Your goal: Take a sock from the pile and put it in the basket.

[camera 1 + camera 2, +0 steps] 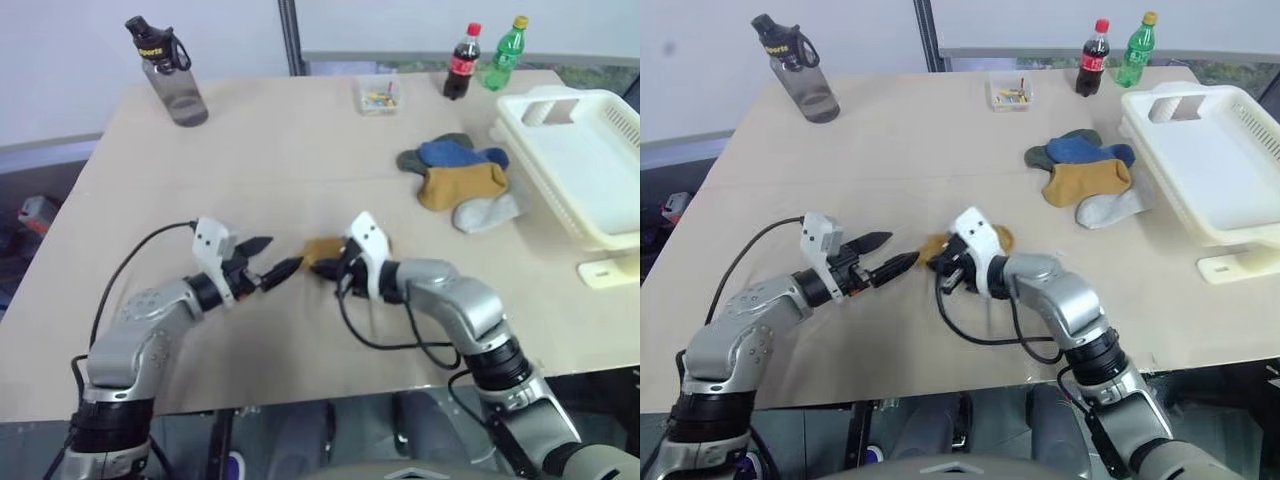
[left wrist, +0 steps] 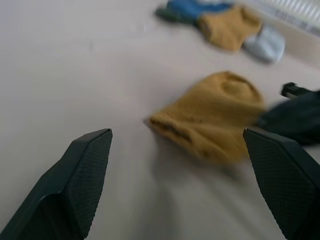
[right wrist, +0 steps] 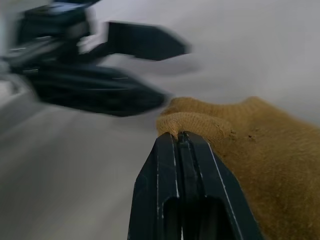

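Mustard-yellow sock (image 1: pixel 940 243) pinched at its cuff by the right gripper (image 3: pixel 181 136), fingers pressed together on the fabric, over the near centre of the table (image 1: pixel 280 150). Left gripper (image 1: pixel 274 259), jaws spread wide, points at the sock from the left, just beside it. The pile (image 1: pixel 462 180) lies far right, beside the cream basket (image 1: pixel 600 225) at the right edge.

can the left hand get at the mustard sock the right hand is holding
Probably yes: the left hand is open and pointed at the mustard sock, bare table between them. The right hand, shut on it, crowds its far side.
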